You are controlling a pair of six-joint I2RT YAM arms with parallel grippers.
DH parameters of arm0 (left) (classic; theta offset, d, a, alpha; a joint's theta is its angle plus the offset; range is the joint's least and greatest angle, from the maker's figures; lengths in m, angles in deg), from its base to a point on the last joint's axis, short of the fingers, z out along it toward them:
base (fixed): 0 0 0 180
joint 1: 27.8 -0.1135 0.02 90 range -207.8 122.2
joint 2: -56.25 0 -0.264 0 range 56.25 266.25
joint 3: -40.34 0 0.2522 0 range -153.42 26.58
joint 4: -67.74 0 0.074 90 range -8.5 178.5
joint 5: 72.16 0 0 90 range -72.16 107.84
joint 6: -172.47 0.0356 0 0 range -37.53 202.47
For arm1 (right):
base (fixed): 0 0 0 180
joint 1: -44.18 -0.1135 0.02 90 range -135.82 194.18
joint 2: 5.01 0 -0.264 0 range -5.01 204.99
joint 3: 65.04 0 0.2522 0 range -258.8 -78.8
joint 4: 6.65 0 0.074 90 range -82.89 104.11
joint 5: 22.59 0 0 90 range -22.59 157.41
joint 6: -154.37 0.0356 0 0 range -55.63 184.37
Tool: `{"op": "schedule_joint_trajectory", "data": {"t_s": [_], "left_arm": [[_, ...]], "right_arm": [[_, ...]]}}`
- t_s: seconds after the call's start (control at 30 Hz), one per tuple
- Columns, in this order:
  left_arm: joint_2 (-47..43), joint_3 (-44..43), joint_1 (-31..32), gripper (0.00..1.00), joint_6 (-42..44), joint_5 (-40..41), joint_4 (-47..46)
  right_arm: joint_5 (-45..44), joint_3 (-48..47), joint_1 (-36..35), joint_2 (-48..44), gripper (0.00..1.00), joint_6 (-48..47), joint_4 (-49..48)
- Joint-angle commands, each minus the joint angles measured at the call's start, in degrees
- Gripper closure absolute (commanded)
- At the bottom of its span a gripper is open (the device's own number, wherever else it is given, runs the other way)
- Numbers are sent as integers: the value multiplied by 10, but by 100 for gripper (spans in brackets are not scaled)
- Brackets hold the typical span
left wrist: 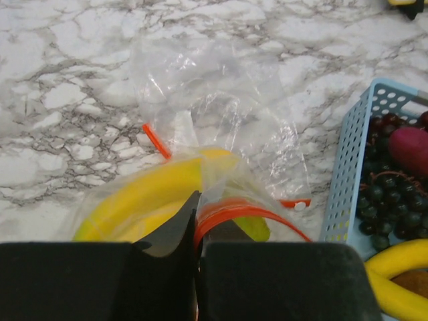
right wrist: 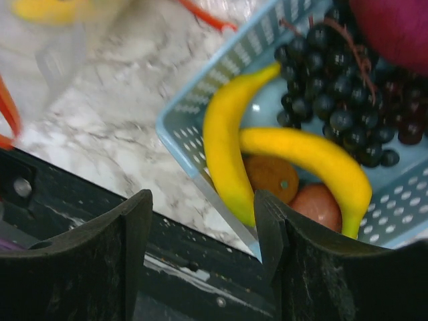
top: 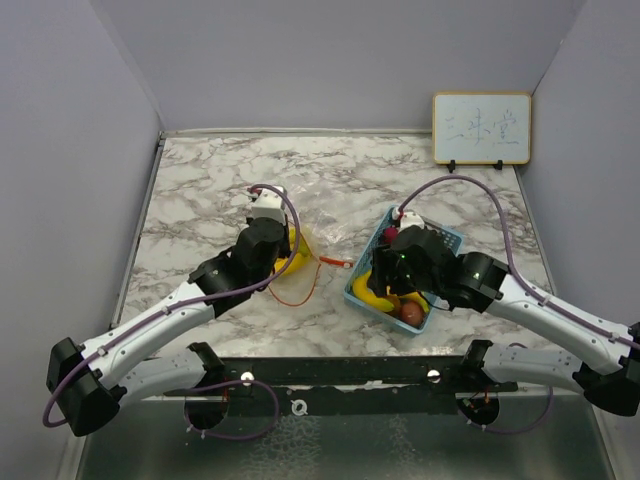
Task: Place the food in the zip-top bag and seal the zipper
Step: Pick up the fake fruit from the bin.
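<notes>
My left gripper [top: 285,255] is shut on the orange zipper rim [left wrist: 231,212] of the clear zip-top bag [left wrist: 221,107]. A yellow banana [left wrist: 150,200] lies inside the bag. My right gripper [right wrist: 204,227] is open and empty, and hovers over the near left edge of the light blue basket [right wrist: 200,87]. In the basket lie two yellow bananas [right wrist: 227,140], dark purple grapes [right wrist: 334,100], a magenta piece [right wrist: 394,27], a red round fruit [right wrist: 314,204] and an orange-brown fruit [right wrist: 271,175]. The end of one banana shows between the right fingers [right wrist: 281,247].
The basket [top: 440,240] stands right of the bag [top: 305,250] on the marble table. A small whiteboard [top: 481,127] stands at the back right. A black rail [top: 330,375] runs along the near edge. Grey walls close in both sides.
</notes>
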Motion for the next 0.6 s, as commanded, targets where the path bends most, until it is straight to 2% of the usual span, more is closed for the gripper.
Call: {"op": "schedule_joint_trajectory", "data": {"t_s": [0.0,0.23,0.57], "left_arm": [[-4,32,-6,100,-14,-36,-26],[-39,39,-7,100,-9,-38,-21],[-56,44,-7,100,-10,-36,-11]], "right_arm": [[57,53,-3,-5,38,67,54],[73,109,-3,17,39,75,8],[70,159,-3,57,46,66,-56]]}}
